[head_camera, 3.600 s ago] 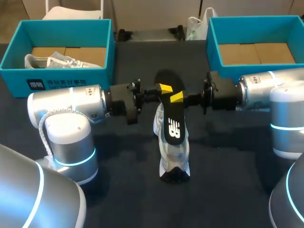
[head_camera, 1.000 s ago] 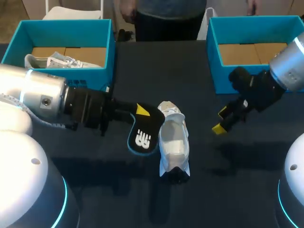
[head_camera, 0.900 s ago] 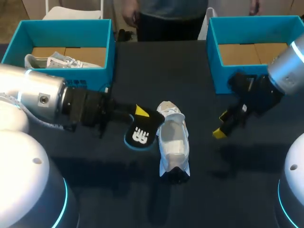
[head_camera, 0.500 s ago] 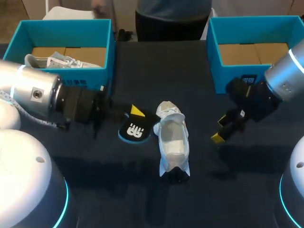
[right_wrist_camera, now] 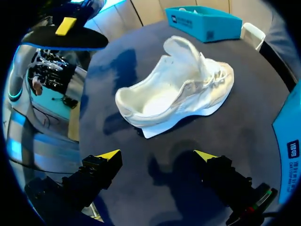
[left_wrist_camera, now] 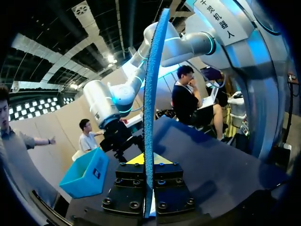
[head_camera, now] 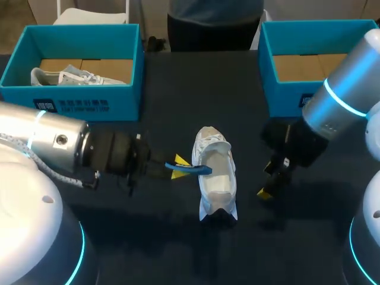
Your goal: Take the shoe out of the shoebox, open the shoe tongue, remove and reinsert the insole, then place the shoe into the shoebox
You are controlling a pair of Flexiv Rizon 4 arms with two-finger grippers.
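Clearly the left gripper (head_camera: pixel 173 168) pinches the insole (head_camera: pixel 190 168) near its middle between its fingers, at nine o'clock of the shoe (head_camera: pixel 215 178), probably to reinsert it. The shoe lies on the table (head_camera: pixel 178 237), tongue raised. At three o'clock the right gripper (right_wrist_camera: pixel 156 154) hovers with its fingers spread, likely ready to steady the shoe.

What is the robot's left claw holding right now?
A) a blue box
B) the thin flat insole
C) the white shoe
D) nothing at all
B: the left claw is pinching the insole between its yellow tips, while the white shoe sits on the table with no claw on it.
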